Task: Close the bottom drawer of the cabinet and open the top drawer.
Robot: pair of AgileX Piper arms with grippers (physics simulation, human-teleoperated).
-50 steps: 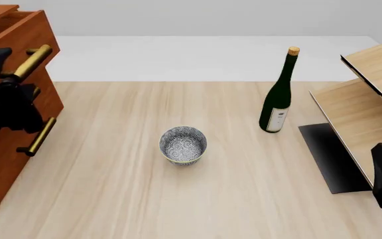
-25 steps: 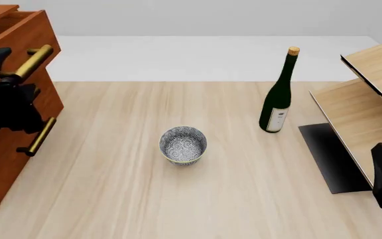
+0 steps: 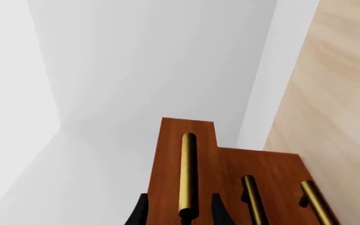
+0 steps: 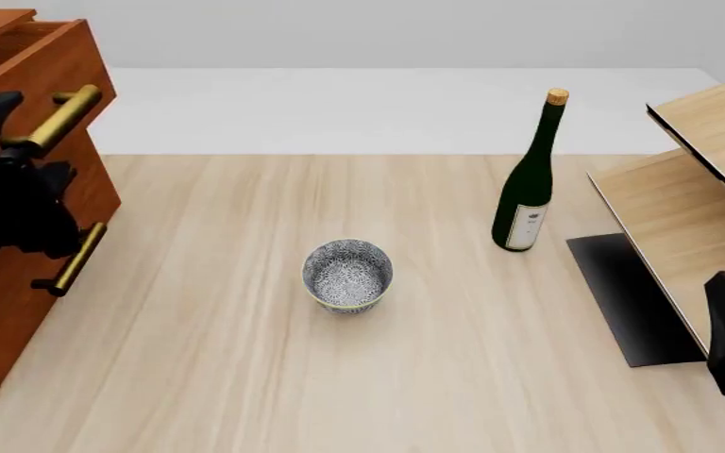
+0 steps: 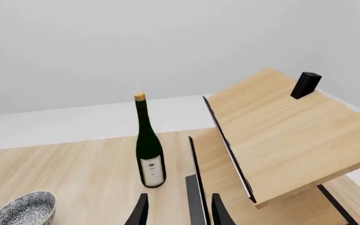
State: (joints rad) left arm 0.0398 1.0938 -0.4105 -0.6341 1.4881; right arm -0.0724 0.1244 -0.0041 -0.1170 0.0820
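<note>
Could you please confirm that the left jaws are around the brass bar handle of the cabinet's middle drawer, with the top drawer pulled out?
Not quite: the left gripper straddles the brass bar handle of the reddish-brown wooden top drawer, not the middle one. The left wrist view shows this handle between the jaws, with the other two handles off to one side. The top drawer does stand pulled out.

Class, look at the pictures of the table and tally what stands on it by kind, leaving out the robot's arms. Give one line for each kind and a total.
Wine bottle: 1
Patterned bowl: 1
Reddish-brown cabinet: 1
Pale wooden shelf unit: 1
Total: 4
</note>
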